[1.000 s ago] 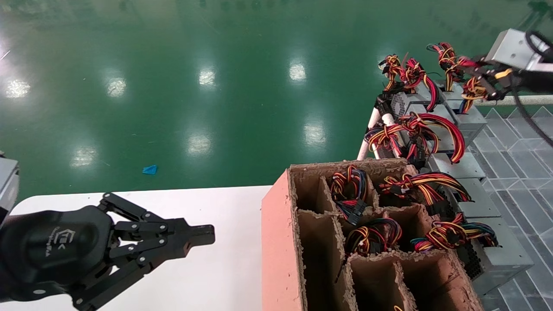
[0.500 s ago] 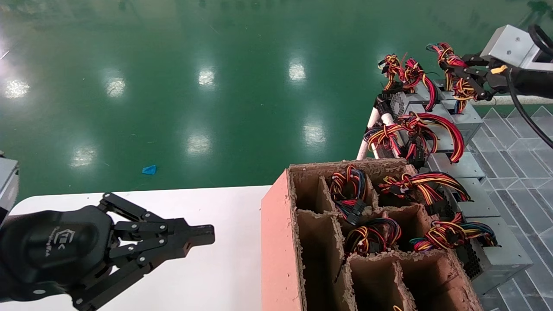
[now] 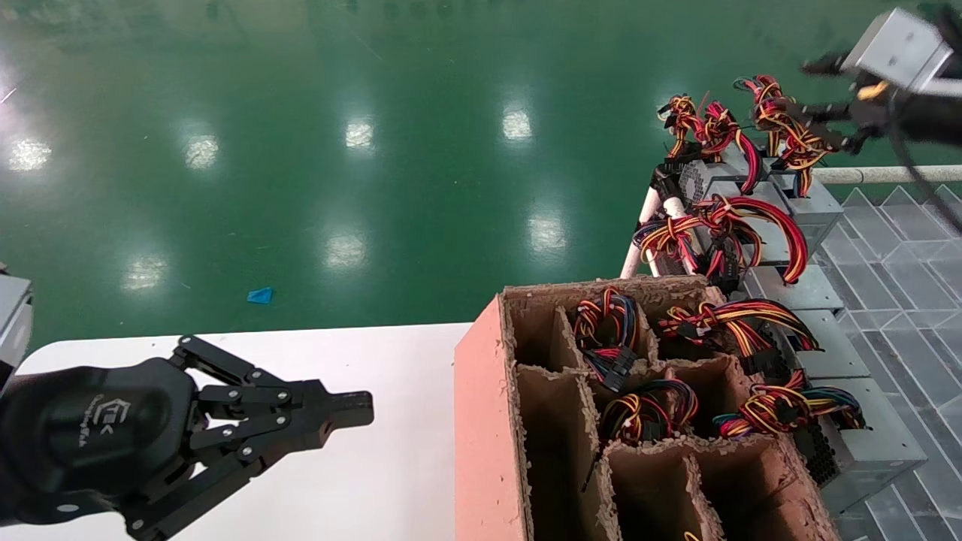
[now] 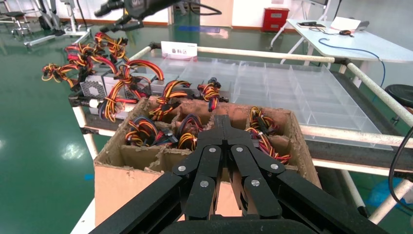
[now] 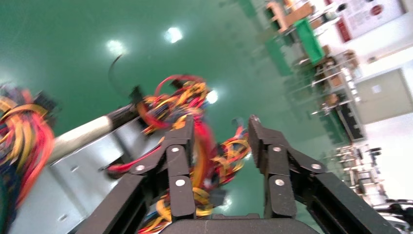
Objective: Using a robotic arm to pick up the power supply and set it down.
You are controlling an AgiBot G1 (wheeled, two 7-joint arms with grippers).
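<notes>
Right pincer [image 5: 219,134] is showing parted fingers [image 5: 178,161], the gap between them standing wide. A tangled wire bundle [image 5: 195,105] of red, yellow and orange leads is lying in that gap. Beneath the wires, the grey metal top of a power supply [image 5: 73,180] is showing. Glossy green floor [image 5: 73,53] is filling the background.

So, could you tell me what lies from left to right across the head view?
Left gripper over the white table → pink divided cardboard box → grey power supplies on the rack; right gripper far right, above.
</notes>
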